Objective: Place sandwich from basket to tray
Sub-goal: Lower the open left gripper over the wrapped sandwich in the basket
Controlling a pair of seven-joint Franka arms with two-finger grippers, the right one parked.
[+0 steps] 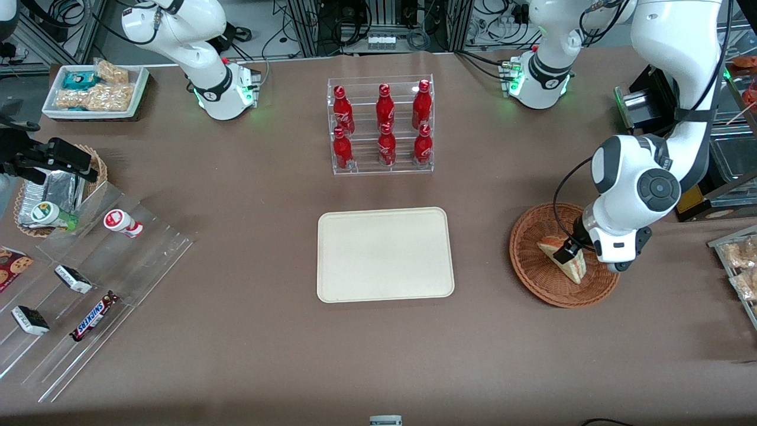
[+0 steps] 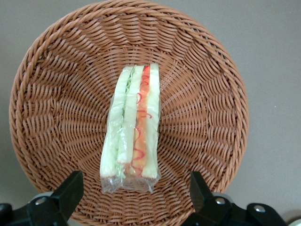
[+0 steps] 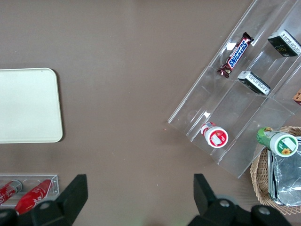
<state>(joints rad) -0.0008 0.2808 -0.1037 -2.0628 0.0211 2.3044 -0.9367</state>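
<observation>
The sandwich (image 1: 572, 264) (image 2: 133, 128), a wrapped wedge of white bread with green and red-orange filling, lies in the round reddish-brown wicker basket (image 1: 535, 269) (image 2: 56, 94) toward the working arm's end of the table. My left gripper (image 1: 566, 251) (image 2: 135, 188) hovers just above the sandwich, open, with its black fingers (image 2: 70, 188) spread wide on either side of the wrapped end and touching nothing. The cream tray (image 1: 384, 254) (image 3: 28, 106) lies flat and bare at the table's middle.
An acrylic rack of red bottles (image 1: 381, 125) stands farther from the front camera than the tray. Packaged snacks (image 1: 739, 260) lie at the working arm's table edge. Toward the parked arm's end are a clear stepped stand (image 1: 89, 284) with small items and a white bin (image 1: 97, 92).
</observation>
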